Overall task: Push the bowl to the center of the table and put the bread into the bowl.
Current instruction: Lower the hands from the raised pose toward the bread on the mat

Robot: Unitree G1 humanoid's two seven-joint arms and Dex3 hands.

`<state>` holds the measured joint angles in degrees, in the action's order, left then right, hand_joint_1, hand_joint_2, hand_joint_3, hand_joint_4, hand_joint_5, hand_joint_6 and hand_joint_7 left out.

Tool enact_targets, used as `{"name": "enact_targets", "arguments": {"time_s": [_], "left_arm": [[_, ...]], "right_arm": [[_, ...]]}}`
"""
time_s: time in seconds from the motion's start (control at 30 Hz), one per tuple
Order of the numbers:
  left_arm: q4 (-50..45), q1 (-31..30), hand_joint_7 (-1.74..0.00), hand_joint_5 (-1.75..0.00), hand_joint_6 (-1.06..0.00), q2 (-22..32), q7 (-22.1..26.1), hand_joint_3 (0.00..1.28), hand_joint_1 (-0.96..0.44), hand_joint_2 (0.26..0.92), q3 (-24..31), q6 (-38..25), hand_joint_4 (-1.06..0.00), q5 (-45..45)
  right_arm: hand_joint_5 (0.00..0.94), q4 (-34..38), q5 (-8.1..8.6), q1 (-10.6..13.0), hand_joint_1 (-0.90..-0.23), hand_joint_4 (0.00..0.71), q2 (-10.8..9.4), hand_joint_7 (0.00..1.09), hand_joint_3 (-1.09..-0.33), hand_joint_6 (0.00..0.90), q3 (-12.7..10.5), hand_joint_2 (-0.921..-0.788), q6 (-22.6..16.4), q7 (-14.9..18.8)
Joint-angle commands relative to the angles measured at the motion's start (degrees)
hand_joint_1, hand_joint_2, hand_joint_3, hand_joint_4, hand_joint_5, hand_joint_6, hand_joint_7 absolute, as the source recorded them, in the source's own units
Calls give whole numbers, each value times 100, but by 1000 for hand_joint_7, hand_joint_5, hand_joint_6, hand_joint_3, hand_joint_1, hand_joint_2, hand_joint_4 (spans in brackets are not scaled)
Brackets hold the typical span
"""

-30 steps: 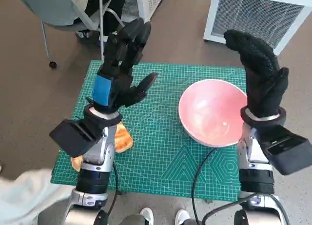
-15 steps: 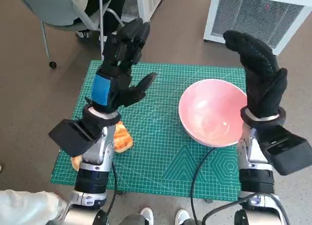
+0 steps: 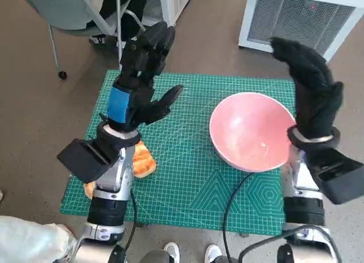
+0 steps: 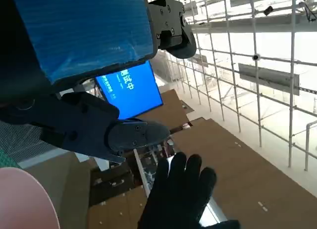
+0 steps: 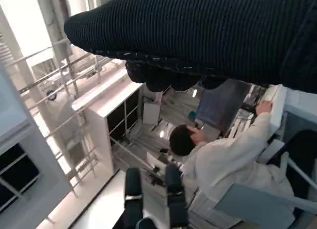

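Right robot hand (image 3: 311, 86) shifted outward, one bowl (image 3: 250, 132), one bread (image 3: 139, 160)

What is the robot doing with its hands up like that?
The robot holds both hands up over a green cutting mat, and neither holds anything. A pink bowl sits at the mat's right side, next to the gloved right hand. The bread lies on the mat beneath the left hand, partly hidden by that arm. Nothing is in the bowl yet.

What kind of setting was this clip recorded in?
Probably an indoor lab or test hall, not a home: a green cutting mat covers the small table, a white grilled unit stands on the brown floor, and the right wrist view shows a person at equipment beneath railed upper galleries.
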<state>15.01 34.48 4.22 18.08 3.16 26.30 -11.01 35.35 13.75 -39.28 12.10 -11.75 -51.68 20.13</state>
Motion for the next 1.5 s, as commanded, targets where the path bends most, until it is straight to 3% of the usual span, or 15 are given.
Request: {"name": "enact_targets", "arguments": {"time_s": [0.03, 0.17, 0.27, 0.4, 0.53, 0.7, 0.87, 1.1, 1.3, 1.5], "left_arm": [[-39, -78, -685, -16, 1, 52, 15, 378, -401, 921, 3, 49, -228, 40], [-73, -108, -683, -16, 1, 81, 57, 378, -396, 921, 32, 21, -227, -31], [-83, -136, -681, -15, 1, 99, 94, 376, -391, 921, 66, 5, -227, -104], [-90, -163, -679, -15, 1, 102, 120, 375, -392, 921, 98, -13, -227, -159], [-83, -187, -682, -16, 1, 89, 121, 375, -391, 921, 128, -7, -228, -180], [-75, -190, -684, -16, 1, 73, 132, 375, -392, 921, 156, -15, -228, -208], [-66, -184, -684, -16, 1, 67, 141, 374, -388, 921, 167, -26, -229, -213], [-47, -173, -684, -16, 1, 93, 145, 372, -386, 921, 184, -25, -230, -175], [-20, -149, -685, -16, 1, 133, 163, 372, -377, 921, 206, -23, -231, -167], [28, -120, -685, -17, 1, 173, 198, 371, -380, 921, 242, 0, -233, -186]], "right_arm": [[0, 619, -223, 193, -590, 338, 210, 476, -785, 140, -333, -921, -235, -398], [2, 1077, -577, 260, -570, 332, 326, 628, -827, 45, -554, -921, -249, -1045], [16, 1678, -729, 270, -544, 305, 480, 600, -854, 37, -709, -921, -175, -1505], [32, 2336, -790, 231, -546, 315, 624, 596, -848, 61, -815, -921, -92, -1877], [19, 2998, -669, 222, -529, 320, 708, 531, -846, 98, -952, -921, 139, -2053], [3, 3472, -601, 238, -506, 313, 699, 407, -865, 153, -1035, -921, 366, -2081], [1, 3738, -618, 254, -491, 308, 570, 363, -903, 154, -1031, -921, 647, -2072], [1, 3893, -569, 234, -514, 300, 314, 341, -868, 164, -1042, -921, 1080, -1857], [3, 3960, -749, 169, -534, 304, 113, 341, -848, 182, -853, -921, 1367, -1922], [4, 4002, -670, 19, -553, 306, -86, 339, -841, 189, -867, -921, 1676, -1703]]}}
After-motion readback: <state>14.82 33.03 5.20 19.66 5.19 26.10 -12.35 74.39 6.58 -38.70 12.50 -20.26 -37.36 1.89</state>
